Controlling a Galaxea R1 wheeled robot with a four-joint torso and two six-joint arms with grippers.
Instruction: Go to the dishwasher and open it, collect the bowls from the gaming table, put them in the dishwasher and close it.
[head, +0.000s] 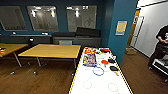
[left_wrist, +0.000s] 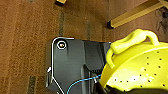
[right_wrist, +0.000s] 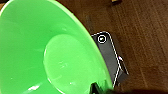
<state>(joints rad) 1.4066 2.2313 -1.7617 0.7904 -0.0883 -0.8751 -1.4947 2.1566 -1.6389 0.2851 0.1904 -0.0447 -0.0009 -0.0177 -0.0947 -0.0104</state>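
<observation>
The gaming table is a long white-topped table right in front of me, with colourful board-game boxes at its far end. In the left wrist view, a pale yellow-green bowl with small holes and a looped handle hangs above the brown floor, with my left gripper shut on its rim. In the right wrist view, the larger bright green bowl is held over the dark wood floor, and my right gripper is shut on its edge. The dishwasher is out of view.
A blue ring and red and black paddles lie on the white top. Two yellow-topped tables stand to the left. A blue pillar rises behind the table. A person stands at the right by a cart.
</observation>
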